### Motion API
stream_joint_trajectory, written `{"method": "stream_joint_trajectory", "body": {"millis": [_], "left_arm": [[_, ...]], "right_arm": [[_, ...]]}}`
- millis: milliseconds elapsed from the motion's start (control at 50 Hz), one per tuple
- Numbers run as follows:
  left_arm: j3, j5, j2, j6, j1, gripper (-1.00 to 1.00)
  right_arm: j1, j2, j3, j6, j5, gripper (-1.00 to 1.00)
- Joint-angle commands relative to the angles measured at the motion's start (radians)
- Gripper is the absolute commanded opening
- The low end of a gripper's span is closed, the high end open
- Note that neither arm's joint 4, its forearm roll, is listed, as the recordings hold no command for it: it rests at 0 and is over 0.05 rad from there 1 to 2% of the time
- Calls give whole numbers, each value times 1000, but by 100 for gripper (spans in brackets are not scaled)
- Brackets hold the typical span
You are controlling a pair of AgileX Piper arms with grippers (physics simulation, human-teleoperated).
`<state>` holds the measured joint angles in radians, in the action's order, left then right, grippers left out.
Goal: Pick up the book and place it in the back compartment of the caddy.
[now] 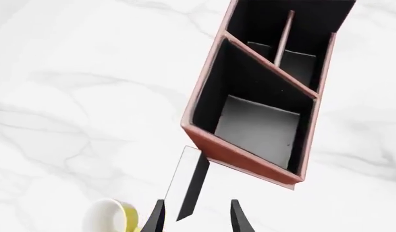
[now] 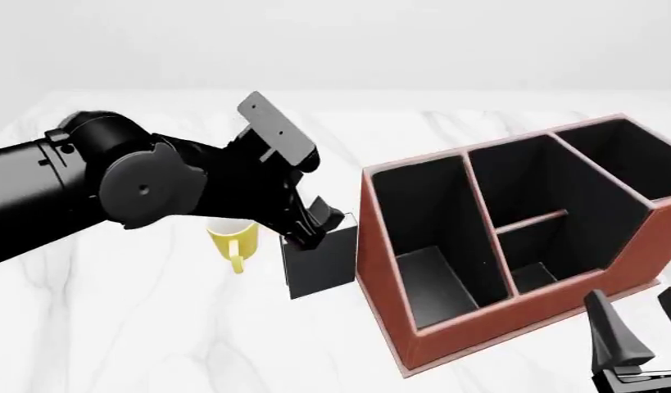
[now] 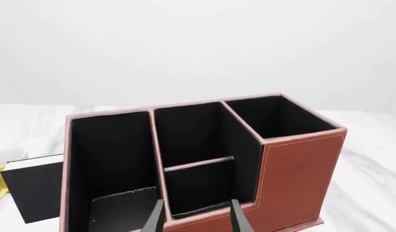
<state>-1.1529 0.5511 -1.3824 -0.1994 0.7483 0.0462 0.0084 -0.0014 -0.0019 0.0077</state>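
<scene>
The black book (image 2: 322, 262) stands upright on the table against the caddy's (image 2: 423, 327) left outer wall. In the left wrist view its white page edge (image 1: 184, 181) lies between my open left gripper's (image 1: 198, 217) fingers, nearer one finger. In the front view the left gripper (image 2: 313, 228) is at the book's top; I cannot tell if it touches. The small cell with the low outer wall (image 2: 528, 274) is on the caddy's near side and is empty; it also shows in the right wrist view (image 3: 198, 188). My right gripper (image 2: 645, 319) is open and empty, just in front of the caddy (image 3: 294, 169).
A yellow mug (image 2: 231, 236) stands just left of the book, under my left arm; it also shows in the left wrist view (image 1: 107, 217). The long cell (image 1: 259, 128) lies closest to the book. The marble table (image 2: 149, 344) extends around the caddy.
</scene>
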Motion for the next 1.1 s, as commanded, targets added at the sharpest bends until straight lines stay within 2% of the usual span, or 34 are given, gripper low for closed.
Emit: {"method": "stream_joint_trajectory", "body": {"millis": [20,460,640,840,1100], "left_arm": [[-10,-12,-44,-5,-5,100],[-23,-68,-119,-42,-8,100],[14,-84,-112,-51,-11,100],[8,-78,-107,-66,-30,100],[40,-130,-145,-64,-38,100]], "right_arm": [[0,2,0,2,-1,100],[1,5,0,6,-1,100],[2,13,0,7,-8,100],[4,16,0,6,-10,100],[2,25,0,8,-17,100]]}}
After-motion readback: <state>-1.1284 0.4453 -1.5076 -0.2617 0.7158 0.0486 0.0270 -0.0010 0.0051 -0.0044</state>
